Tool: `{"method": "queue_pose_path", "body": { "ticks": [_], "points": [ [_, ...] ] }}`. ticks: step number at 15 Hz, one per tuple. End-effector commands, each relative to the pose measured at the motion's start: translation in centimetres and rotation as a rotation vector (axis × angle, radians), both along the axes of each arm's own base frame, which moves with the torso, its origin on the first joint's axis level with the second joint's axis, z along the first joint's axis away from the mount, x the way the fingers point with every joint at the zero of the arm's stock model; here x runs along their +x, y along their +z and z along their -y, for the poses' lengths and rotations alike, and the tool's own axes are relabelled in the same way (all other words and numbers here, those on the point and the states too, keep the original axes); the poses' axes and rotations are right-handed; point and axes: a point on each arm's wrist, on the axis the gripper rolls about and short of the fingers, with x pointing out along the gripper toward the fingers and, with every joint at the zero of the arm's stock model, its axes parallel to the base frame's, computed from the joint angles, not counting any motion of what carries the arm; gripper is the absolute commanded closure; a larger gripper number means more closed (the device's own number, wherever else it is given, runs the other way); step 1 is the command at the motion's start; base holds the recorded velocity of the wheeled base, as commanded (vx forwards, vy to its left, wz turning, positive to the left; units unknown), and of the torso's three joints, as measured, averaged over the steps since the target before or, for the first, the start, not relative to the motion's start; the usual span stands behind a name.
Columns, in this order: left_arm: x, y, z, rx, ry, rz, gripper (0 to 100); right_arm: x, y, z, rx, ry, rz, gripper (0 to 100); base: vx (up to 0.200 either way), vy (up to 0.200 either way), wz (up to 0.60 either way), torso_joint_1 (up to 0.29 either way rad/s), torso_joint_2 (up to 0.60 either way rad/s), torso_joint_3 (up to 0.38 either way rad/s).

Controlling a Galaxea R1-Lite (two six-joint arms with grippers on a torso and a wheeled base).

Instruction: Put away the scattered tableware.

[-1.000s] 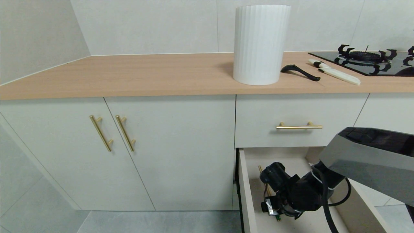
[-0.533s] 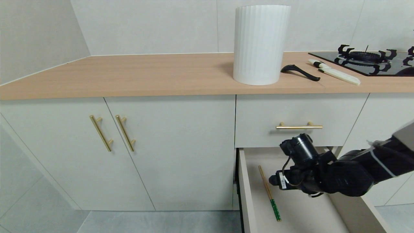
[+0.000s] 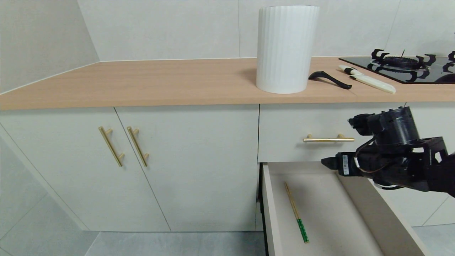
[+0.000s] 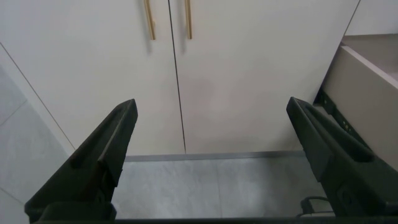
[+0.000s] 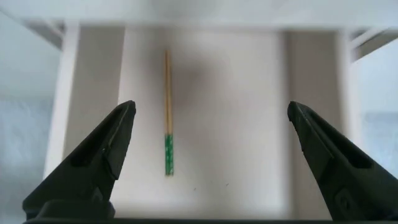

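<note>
1. The chopsticks (image 3: 296, 212) lie flat on the floor of the open lower drawer (image 3: 271, 213), close along its left wall, green ends toward the front. That part of the job looks done.
2. The right gripper (image 3: 327, 163) hangs above the drawer's back edge with its jaws wide apart and nothing between them, just under the closed upper drawer's brass handle (image 3: 328, 139).
3. The left gripper (image 4: 210, 109) sits low in front of the cabinet doors (image 4: 168, 62), also spread open and empty.
4. On the countertop (image 3: 160, 81), a white knife (image 3: 368, 79) and a black-handled utensil (image 3: 328, 79) lie loose between the tall white ribbed container (image 3: 286, 49) and the hob (image 3: 401, 65); these likely go next.
5. Risks, as I judge them:
   - Lifting the right arm straight up could catch the brass handle or the counter's overhanging edge.
   - The black-handled utensil lies just beside the container, so a wide approach could shove or tip it.
   - The knife lies flat, so a shallow pinch may slip or skid it toward the hob.
   - A careless drop could scatter the chopsticks.
</note>
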Motion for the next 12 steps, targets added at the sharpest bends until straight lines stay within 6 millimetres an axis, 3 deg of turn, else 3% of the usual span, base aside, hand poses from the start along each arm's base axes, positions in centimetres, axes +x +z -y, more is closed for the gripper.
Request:
{"method": "queue_pose_path", "body": {
  "ticks": [1,5,8,12],
  "points": [
    [0.01,0.00,0.00,0.000,-0.001,-0.001,0,-1.43,2.39,1.14,0.024,-0.012,0.080,0,0.000,0.000,0.00,0.000,0.00,0.000],
    [0.01,0.00,0.00,0.000,0.000,-0.001,0,-2.08,2.80,1.96,-0.008,-0.004,0.095,0,0.000,0.000,0.00,0.014,-0.05,-0.041],
    [0.01,0.00,0.00,0.000,0.000,-0.001,0,-2.05,2.76,1.95,-0.009,-0.004,0.094,0,0.000,0.000,0.00,0.092,-0.25,-0.271],
    [0.01,0.00,0.00,0.000,0.000,-0.001,0,-2.03,2.77,1.98,-0.008,-0.005,0.095,0,0.000,0.000,0.00,0.141,-0.51,-0.300]
  ]
}}
